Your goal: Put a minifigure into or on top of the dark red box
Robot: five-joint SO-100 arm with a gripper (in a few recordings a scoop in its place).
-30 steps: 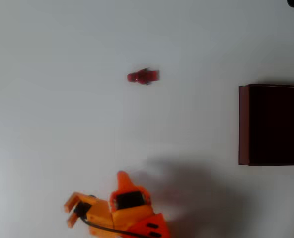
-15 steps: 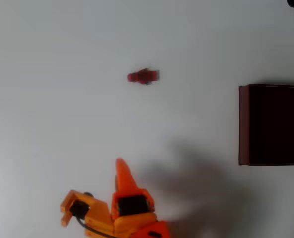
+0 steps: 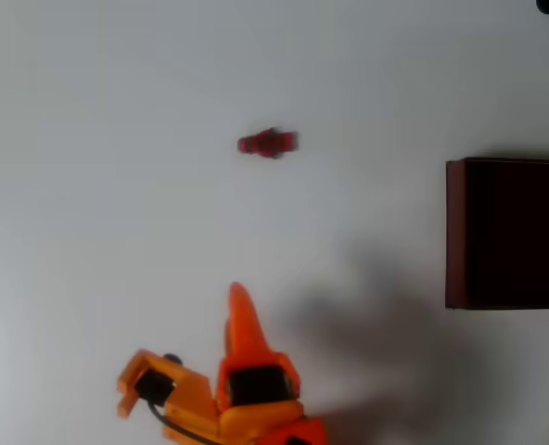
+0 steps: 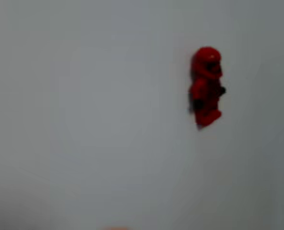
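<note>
In the overhead view, the minifigure (image 3: 268, 143) lies flat on the white worktop (image 3: 117, 185), its head toward the left of the picture. The dark red box (image 3: 455, 232) stands at the right edge, well apart from the figure, with its dark inside facing up. The orange gripper (image 3: 242, 320) is at the bottom edge, with one pointed finger directed up toward the figure, far from touching it. I cannot tell if the jaws are open or closed. In the wrist view, the minifigure (image 4: 207, 86) lies alone on the worktop, right of the middle.
</note>
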